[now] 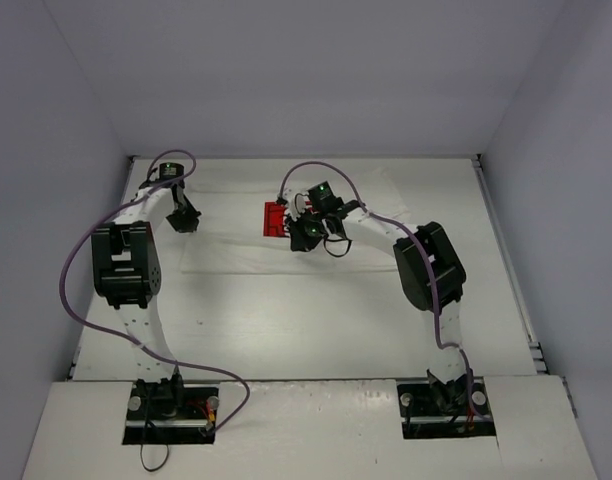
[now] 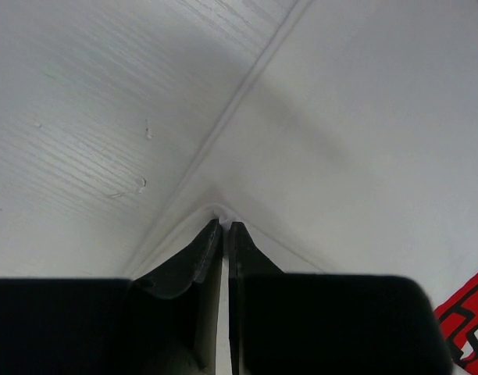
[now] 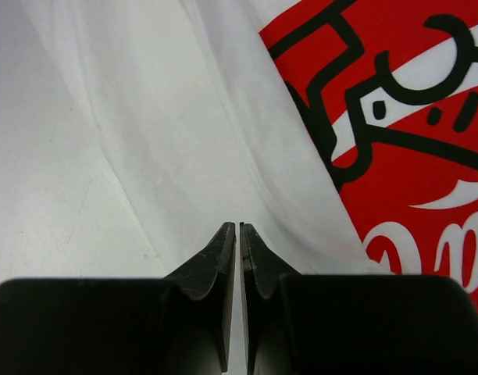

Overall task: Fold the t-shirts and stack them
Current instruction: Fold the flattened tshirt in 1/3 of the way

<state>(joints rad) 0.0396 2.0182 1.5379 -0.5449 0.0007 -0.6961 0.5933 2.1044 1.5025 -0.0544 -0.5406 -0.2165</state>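
The white t-shirt lies spread across the far half of the table, its red graphic showing near the middle. My left gripper sits at the shirt's left edge. In the left wrist view my left gripper is shut, with a small peak of the hemmed t-shirt edge pinched at its tips. My right gripper is at the near edge of the graphic. In the right wrist view my right gripper is shut above white fabric of the t-shirt, whose creases pass beside the tips, with the red graphic beside it.
The white table stretches toward the arm bases. Grey enclosure walls close in the left, right and back. Purple cables loop off both arms. Bare wood-grain table lies left of the shirt's hem.
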